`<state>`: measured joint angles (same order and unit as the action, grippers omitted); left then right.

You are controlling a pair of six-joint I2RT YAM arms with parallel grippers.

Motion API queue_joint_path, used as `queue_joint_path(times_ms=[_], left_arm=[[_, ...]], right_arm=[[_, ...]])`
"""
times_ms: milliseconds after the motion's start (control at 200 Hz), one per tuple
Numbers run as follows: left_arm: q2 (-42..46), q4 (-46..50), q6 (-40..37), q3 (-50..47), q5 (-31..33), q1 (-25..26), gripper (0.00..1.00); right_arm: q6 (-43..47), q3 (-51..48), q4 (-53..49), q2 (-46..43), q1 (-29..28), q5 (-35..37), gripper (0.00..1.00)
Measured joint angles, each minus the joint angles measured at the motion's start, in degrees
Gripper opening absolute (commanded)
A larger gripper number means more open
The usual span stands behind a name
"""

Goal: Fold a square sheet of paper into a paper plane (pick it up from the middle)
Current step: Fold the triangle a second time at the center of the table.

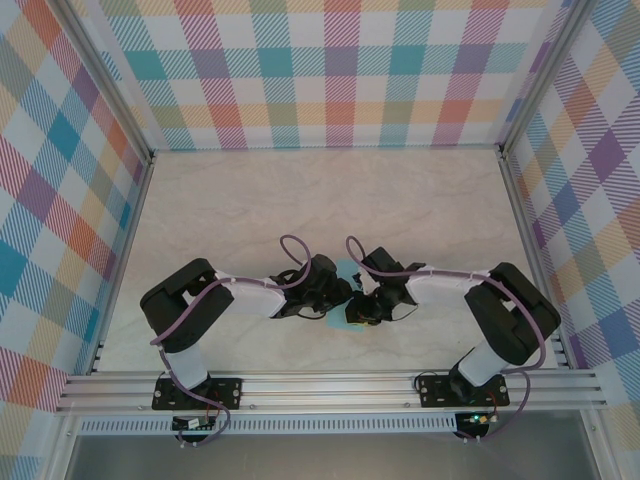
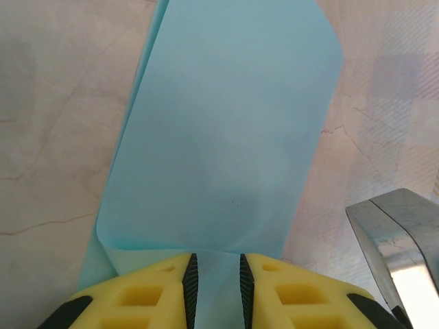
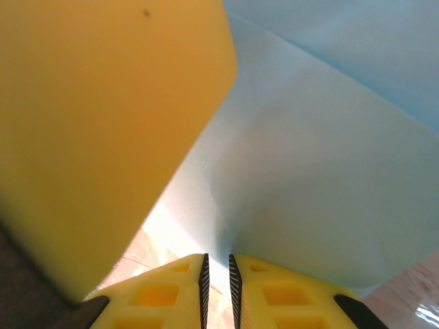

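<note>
Here, over marbled table (image 1: pixel 300 190) within plaid walls (image 1: pixel 340 70), left claw (image 2: pixel 217 266) and right claw (image 3: pixel 217 264) are part open at the paper (image 2: pixel 226 137).

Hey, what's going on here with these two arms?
A light-blue square sheet of paper is being folded near the front of the table. The left gripper and the right gripper are each part open at it. The sheet is bent over itself but is not yet a plane.

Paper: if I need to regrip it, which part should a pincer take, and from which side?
Take an edge, coming edge-on in its plane. The paper is thin, doubled over and raised off the table, so its edges are free; the left pincer and right pincer are each part open at the paper.
</note>
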<state>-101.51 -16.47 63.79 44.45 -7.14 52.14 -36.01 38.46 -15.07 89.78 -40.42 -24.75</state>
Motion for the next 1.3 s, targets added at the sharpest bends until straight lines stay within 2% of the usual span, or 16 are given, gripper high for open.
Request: queue_joint_path(times_ms=[895, 1135, 1300], left_arm=[[0.0, 0.2, -0.2, 0.0, -0.5, 0.6, 0.26], [0.0, 0.3, -0.2, 0.1, -0.5, 0.6, 0.26], [0.0, 0.6, -0.2, 0.2, -0.5, 0.6, 0.26]], right_arm=[[-1.7, -8.5, -0.6, -9.7, 1.1, -0.6, 0.22], [-4.0, -8.2, -2.9, -16.6, 1.1, 0.4, 0.2], [-5.6, -4.0, -0.1, -11.0, 1.1, -0.4, 0.17]])
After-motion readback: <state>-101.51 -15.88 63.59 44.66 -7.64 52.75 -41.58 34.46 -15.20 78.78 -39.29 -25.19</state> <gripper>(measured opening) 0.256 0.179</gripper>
